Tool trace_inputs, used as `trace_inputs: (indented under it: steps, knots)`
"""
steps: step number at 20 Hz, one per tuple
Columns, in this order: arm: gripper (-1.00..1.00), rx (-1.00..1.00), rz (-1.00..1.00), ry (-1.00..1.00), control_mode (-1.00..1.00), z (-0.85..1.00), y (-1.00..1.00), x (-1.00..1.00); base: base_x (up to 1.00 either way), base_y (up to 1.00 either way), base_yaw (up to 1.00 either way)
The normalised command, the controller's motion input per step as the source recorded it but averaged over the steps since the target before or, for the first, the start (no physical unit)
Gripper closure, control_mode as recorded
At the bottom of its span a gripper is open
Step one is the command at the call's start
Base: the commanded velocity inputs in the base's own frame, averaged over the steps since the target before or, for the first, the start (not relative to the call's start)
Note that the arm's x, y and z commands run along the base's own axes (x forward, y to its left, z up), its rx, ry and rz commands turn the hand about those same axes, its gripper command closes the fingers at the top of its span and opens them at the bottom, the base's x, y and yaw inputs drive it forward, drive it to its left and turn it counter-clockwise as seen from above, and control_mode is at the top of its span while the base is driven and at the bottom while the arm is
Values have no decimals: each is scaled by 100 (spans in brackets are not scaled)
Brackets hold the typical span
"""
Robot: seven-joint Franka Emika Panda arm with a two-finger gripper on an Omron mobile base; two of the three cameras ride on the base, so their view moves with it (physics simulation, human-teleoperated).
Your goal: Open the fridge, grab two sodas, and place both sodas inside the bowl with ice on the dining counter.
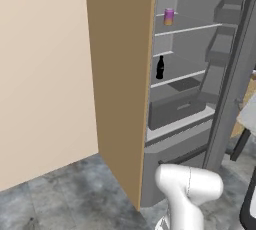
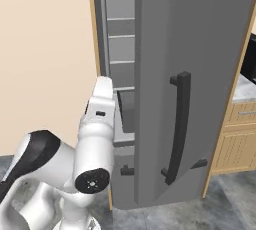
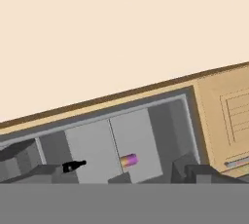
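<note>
White arm (image 1: 187,194) nearest the lens in the left base view, its rounded elbow low, just in front of the fridge (image 1: 200,74); in the right base view the arm (image 2: 95,139) rises beside the fridge's left edge, forearm pointing up toward the open compartment; the pincer itself cannot be made out in either base view, and in the hand view only dark blurred shapes sit at the bottom edge, so whether its tips stand apart or together cannot be told.

Fridge stands open; tan side panel (image 1: 122,74) on its left, grey shelves inside, door (image 1: 235,74) swung out on the right with door bins; in the right base view the door (image 2: 195,74) covers most of the interior and shows its dark vertical bar handle (image 2: 177,124).

Black bottle (image 1: 160,67) upright on a middle shelf, near the fridge's left inner wall; purple-pink can (image 1: 169,16) upright on the shelf above it, slightly to the right; grey drawer (image 1: 175,110) below both.

Hand view, rolled: bottle (image 3: 74,166) and can (image 3: 128,160) both inside the fridge, apart from each other, the can to the right of the bottle; tan cabinet front (image 3: 228,116) right of the fridge.
</note>
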Motion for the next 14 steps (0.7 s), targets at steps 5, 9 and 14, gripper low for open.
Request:
trace_inputs:
  steps: [5,9,14]
  knots:
    - [-100,-26,-40,7,-100,2,55,7,0,0,0]
    - [-100,-23,-42,10,-100,0,56,12,0,0,0]
    - [-100,-20,-41,10,-100,0,64,18,0,0,0]
